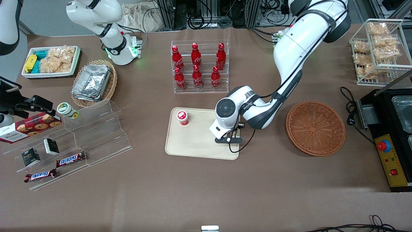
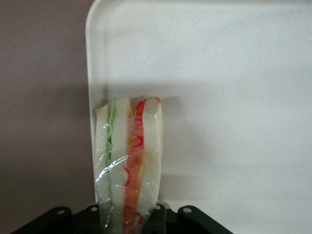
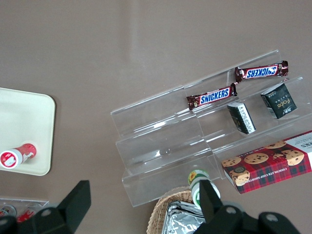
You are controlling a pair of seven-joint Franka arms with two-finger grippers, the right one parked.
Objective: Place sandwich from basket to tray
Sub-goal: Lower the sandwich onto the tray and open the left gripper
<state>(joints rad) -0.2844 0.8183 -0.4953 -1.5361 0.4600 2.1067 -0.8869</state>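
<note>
— Where is the sandwich (image 2: 127,165) now?

— Clamped between the jaws of the gripper (image 1: 229,139), standing on edge with its red and green filling facing the wrist camera, wrapped in clear film. It sits low over the tray (image 1: 196,141), close to the rim at the working arm's end.

— And the basket (image 1: 315,127)?

— Empty on the surface, beside the tray. A small red-lidded cup (image 1: 182,117) stands on the tray, well apart from the gripper.
</note>
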